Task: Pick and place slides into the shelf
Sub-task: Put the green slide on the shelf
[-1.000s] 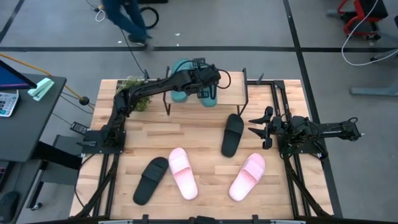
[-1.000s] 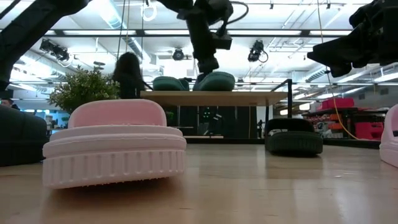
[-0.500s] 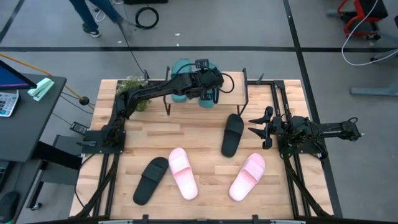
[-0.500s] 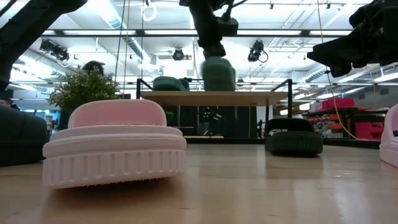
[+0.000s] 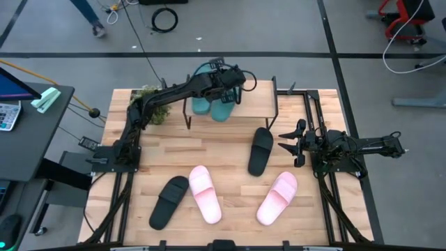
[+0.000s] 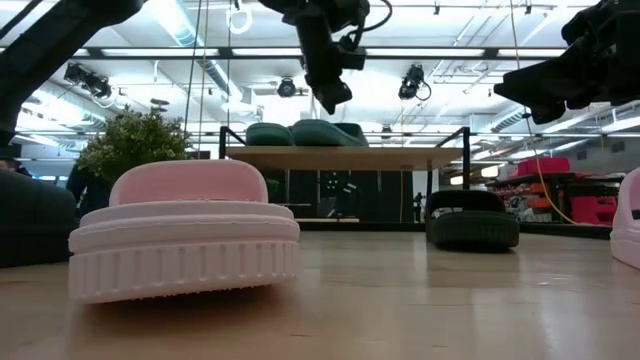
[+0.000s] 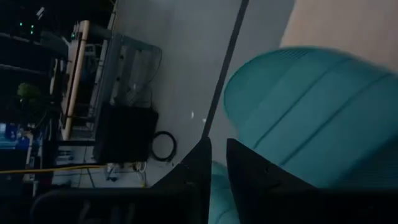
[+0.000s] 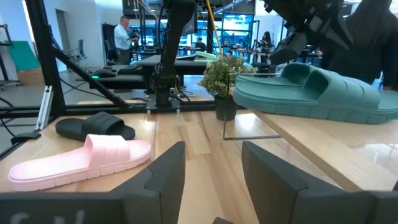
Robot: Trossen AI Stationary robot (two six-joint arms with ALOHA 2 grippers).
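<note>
Left end effector [image 6: 330, 97] apparently clear above teal slides [image 6: 300, 133], shelf [image 6: 345, 152] edge.

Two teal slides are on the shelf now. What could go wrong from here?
1. The left gripper hangs just above the teal slides; a careless retreat may drag one off the shelf.
2. Both slides sit at one end of the top board, and one reaches past its far edge, so it may tip off.

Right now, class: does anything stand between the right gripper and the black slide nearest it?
Nothing visible does. The right gripper waits with fingers open just right of the black slide, with only bare table between. The left gripper is away over the shelf.
</note>
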